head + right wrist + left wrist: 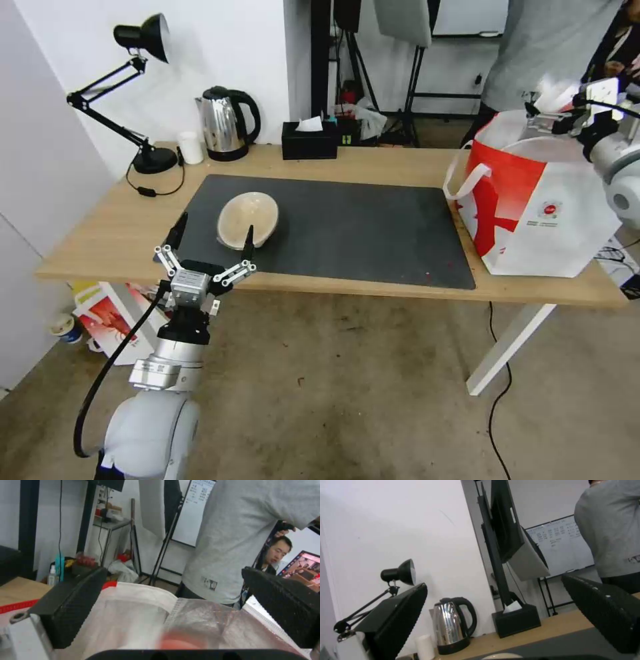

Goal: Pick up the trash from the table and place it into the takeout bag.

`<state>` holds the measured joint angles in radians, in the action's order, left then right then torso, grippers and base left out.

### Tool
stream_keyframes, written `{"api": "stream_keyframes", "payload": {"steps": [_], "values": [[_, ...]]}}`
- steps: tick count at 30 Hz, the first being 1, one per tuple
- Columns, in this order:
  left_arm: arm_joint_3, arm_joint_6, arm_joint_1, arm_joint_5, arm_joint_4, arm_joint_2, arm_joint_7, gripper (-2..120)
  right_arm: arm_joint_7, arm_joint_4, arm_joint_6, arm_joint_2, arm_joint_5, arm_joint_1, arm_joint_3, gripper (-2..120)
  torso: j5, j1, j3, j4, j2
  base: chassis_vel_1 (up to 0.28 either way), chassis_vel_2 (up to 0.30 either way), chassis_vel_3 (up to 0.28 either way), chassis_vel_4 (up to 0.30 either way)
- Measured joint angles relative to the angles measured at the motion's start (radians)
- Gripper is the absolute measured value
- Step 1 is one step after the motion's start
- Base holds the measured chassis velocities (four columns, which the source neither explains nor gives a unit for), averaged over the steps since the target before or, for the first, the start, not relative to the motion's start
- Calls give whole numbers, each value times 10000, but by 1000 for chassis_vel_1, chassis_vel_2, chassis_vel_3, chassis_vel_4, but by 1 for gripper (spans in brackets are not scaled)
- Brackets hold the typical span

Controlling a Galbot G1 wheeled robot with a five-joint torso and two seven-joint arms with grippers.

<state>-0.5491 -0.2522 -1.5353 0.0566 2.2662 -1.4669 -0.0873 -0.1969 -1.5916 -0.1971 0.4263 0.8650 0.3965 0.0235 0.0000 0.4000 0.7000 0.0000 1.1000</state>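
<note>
A beige oval bowl (248,217) lies tipped on the dark grey mat (360,227) of the light-wood table (373,160); its rim (501,656) peeks into the left wrist view. My left gripper (215,230) (493,583) is open at the table's front edge, raised well above the table top, holding nothing. The white and red takeout bag (547,220) stands at the table's right end. Above its mouth my right gripper (555,115) (173,572) is open. Below it is the bag's white lining (133,610), with a blurred reddish shape inside.
Along the table's back edge stand a steel kettle (227,123) (451,625), a small white cup (191,147), a black desk lamp (143,100) and a black tissue box (309,140) (516,621). A person in a grey shirt (553,47) stands behind the bag.
</note>
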Motion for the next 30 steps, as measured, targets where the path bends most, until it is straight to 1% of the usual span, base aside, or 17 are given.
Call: {"api": "stream_keyframes", "payload": {"steps": [5,9,13,14,16,18,19,23,24,28,30], "values": [[-23,1,-27,-2,7,10,-1,100,-102,-101,-13,23,23,98,74,100,-1,1,0,1,0,0,0,0,0],[-12,2,-19,-2,12,-14,-1,100,-343,-582,-26,84,214,462,480,100,-1,0,0,-1,0,0,0,0,0],[10,9,29,-2,11,-63,-2,100,-738,-1759,-101,150,406,1089,1236,100,-3,0,0,1,0,0,0,0,0],[10,9,29,-2,11,-63,-2,100,-738,-1759,-101,150,406,1089,1236,100,-3,0,0,1,0,0,0,0,0],[23,10,43,-1,6,-88,-2,100,-882,-2295,-182,160,471,1304,1446,100,1,0,0,-1,0,0,0,0,0],[42,12,47,3,6,-106,-2,100,-1110,-2952,-334,194,528,1552,1773,100,-4,0,-1,0,0,0,0,0,0],[42,12,47,3,6,-106,-2,100,-1110,-2952,-334,194,528,1552,1773,100,-4,0,-1,0,0,0,0,0,0],[41,12,28,6,18,-128,-2,100,-1747,-4018,-639,380,620,1888,2066,100,-2,0,-1,0,0,0,0,0,0],[41,12,28,6,18,-128,-2,100,-1747,-4018,-639,380,620,1888,2066,100,-2,0,-1,0,0,0,0,0,0],[35,6,16,7,85,-171,-2,100,-2318,-4937,-909,761,643,2123,2222,100,-2,0,0,1,0,0,0,0,0],[29,5,13,6,98,-172,-2,100,-2401,-5087,-936,825,640,2163,2229,100,-1,0,0,0,0,0,0,0,0]]}}
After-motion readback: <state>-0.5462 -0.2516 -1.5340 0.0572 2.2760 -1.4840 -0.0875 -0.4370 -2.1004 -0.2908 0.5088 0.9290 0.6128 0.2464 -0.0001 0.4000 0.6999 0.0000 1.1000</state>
